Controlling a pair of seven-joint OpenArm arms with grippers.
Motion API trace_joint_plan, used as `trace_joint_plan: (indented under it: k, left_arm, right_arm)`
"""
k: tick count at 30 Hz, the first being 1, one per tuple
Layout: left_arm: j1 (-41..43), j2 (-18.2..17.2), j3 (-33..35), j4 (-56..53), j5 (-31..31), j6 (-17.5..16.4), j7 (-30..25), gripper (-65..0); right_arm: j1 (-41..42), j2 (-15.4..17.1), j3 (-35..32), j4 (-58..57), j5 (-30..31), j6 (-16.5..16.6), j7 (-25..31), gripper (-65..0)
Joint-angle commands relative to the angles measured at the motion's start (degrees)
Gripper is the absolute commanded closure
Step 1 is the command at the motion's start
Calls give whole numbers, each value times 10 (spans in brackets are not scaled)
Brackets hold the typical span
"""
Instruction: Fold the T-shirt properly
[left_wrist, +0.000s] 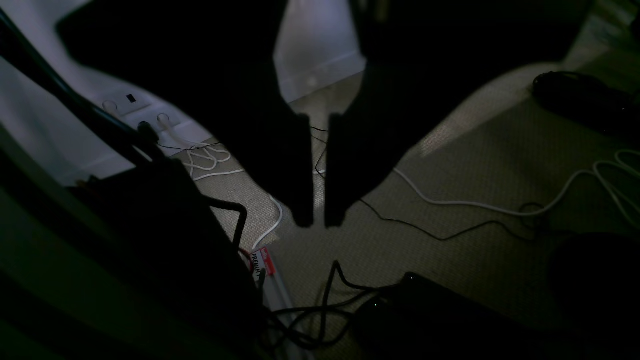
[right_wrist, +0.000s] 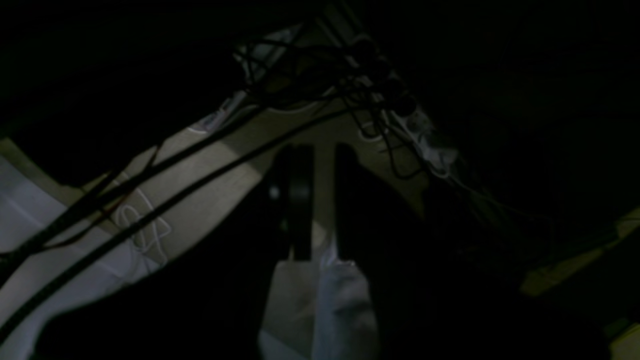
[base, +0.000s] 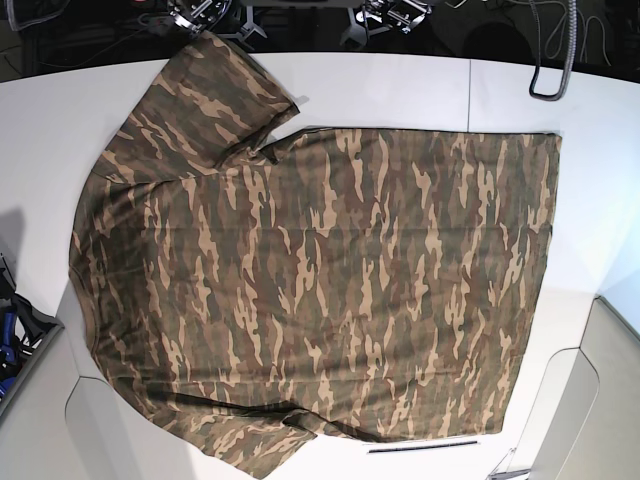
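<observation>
The camouflage T-shirt (base: 320, 290) lies spread flat on the white table (base: 400, 90) in the base view. Its neck end is at the left and its hem at the right. One sleeve (base: 215, 95) points to the far edge, the other (base: 260, 440) to the near edge. Both grippers show in the base view. In the left wrist view my left gripper (left_wrist: 319, 222) hangs over carpet, fingers close together and empty. In the right wrist view my right gripper (right_wrist: 324, 150) is dark, fingers close together, holding nothing. No shirt shows in either wrist view.
The grippers sit at the table's far edge, with a grey cable loop (base: 550, 60) at the far right. White and black cables (left_wrist: 450, 202) and a black box (left_wrist: 450, 315) lie on the carpet. A tangle of cables (right_wrist: 320, 85) shows in the right wrist view.
</observation>
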Motion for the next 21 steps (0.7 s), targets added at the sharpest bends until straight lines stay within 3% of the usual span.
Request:
trace_joint_plan:
  k: [1, 15, 21]
  left_arm:
    - [0, 4, 0, 3, -1, -5, -1, -54]
    - [36, 4, 0, 3, -1, -6, -3, -54]
    - [42, -14, 0, 8, -3, -5, -28, -54]
  right_arm:
    - [0, 1, -1, 4, -1, 4, 4, -68]
    - [-12, 2, -1, 4, 1, 4, 4, -68]
    - [-27, 2, -1, 9, 0, 4, 3, -68]
